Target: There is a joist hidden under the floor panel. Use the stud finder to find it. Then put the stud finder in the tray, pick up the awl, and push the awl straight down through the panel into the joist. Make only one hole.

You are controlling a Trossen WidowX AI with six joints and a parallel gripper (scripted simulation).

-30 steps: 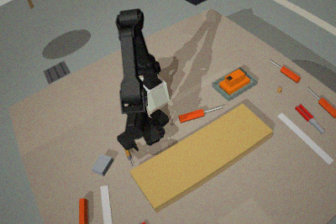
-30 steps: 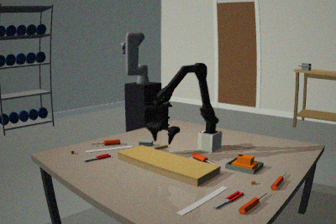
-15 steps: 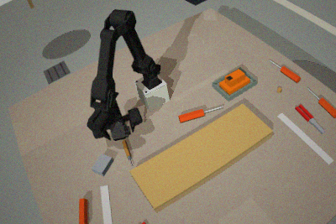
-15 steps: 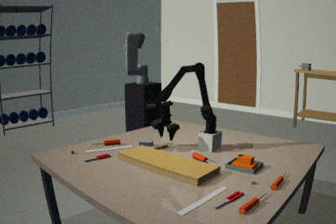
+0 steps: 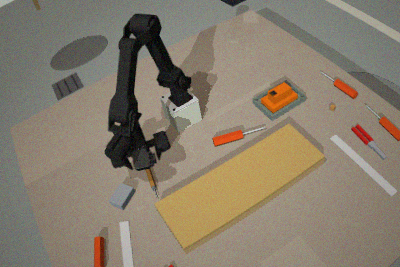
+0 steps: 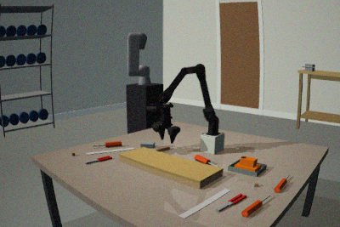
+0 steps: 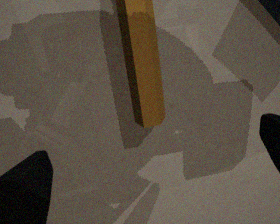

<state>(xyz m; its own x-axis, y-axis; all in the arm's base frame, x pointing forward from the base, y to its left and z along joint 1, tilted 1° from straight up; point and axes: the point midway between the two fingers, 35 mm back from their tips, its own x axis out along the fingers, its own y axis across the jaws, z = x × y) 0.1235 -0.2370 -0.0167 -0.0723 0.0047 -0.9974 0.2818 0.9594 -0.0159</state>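
Toward the left edge of the tabletop (image 5: 75, 142) (image 6: 106, 176) (image 7: 81, 180) as the top view shows it, the awl (image 5: 151, 178) (image 6: 163, 149) (image 7: 147, 70) lies by the near-left end of the floor panel (image 5: 242, 189) (image 6: 168, 165); the claw (image 5: 144, 159) (image 6: 167, 139) (image 7: 157, 144) hangs over its handle, wide open and holding nothing; toward the upper-right edge, the stud finder (image 5: 280, 101) (image 6: 248, 163) sits in the tray (image 5: 300, 98) (image 6: 240, 172), so the search looks finished and fetching the awl seems the step in hand; next, the claw should line its fingers up across the handle, descend and close squarely; a crooked grip could spoil the straight push; the joist cannot be seen, so the single hole must rely on the spot the search gave.
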